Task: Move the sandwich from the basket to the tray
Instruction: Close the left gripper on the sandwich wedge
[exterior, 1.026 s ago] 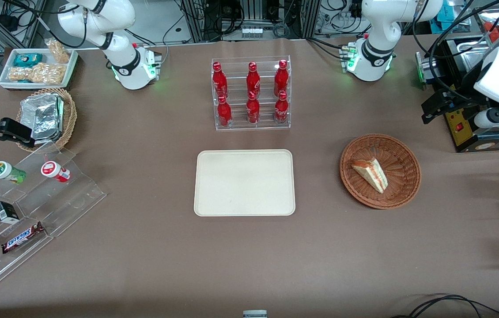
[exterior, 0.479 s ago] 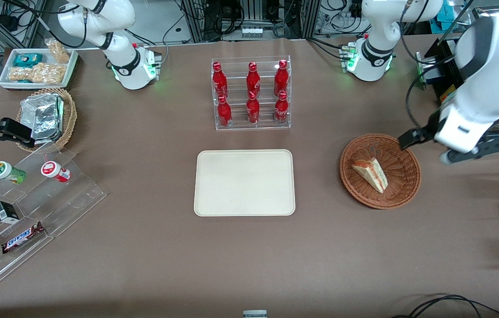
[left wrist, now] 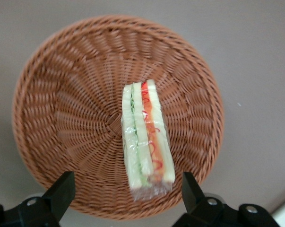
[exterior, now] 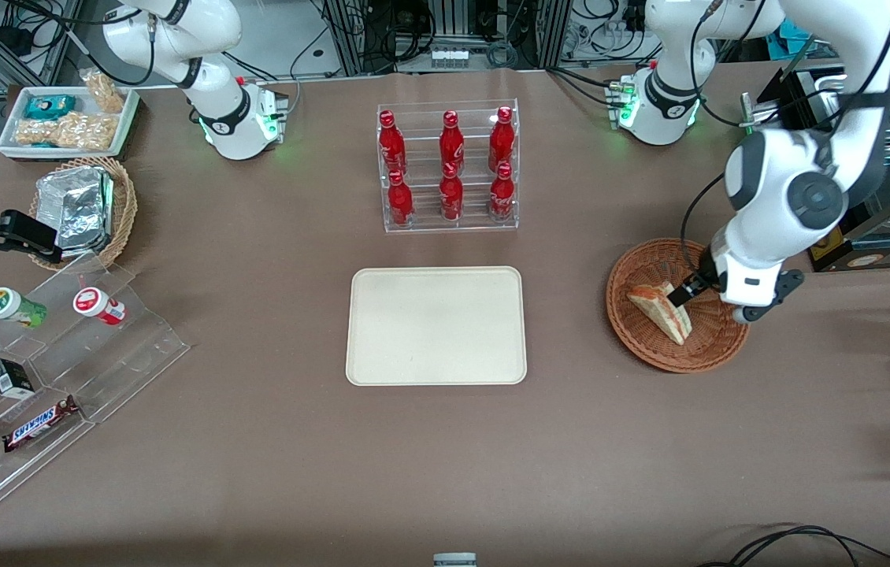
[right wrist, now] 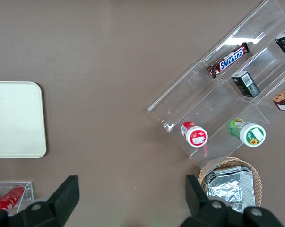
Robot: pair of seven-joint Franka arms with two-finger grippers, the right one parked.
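So the left arm just swung in from the table edge, and its gripper (left wrist: 125, 198) now hangs right over the basket (exterior: 650, 346). Fingers spread wide, holding nothing. The sandwich (exterior: 661, 310) sits in the basket, at roughly 3 o'clock from the tray (exterior: 435, 325). Looks like the grab comes next.

The left arm (exterior: 788, 197) has glossy white rounded link shells with a dark grey circular joint cap, and black cables run along its upper links. Its base (exterior: 654, 106) carries a black band and a green indicator light. The gripper (left wrist: 125, 201) has black fingers (left wrist: 62, 191) with silver screws.
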